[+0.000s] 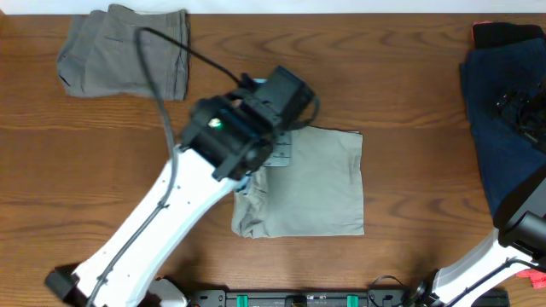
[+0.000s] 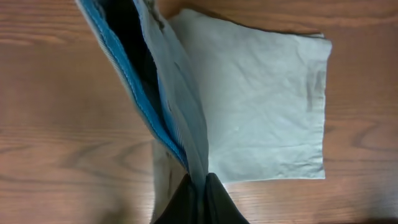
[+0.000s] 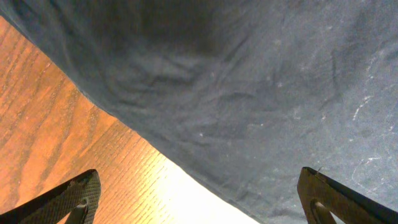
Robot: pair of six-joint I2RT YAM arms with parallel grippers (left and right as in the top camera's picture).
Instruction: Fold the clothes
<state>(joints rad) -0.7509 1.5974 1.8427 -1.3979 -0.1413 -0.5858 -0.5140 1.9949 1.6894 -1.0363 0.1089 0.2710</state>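
Only L-wrist view shows khaki pair (image 2: 261, 93) pinched — overhead blocked.

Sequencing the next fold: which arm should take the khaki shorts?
Left. The left gripper is shut on a lifted edge of the khaki shorts mid-table; the right gripper hangs open over the navy garment at the right end.
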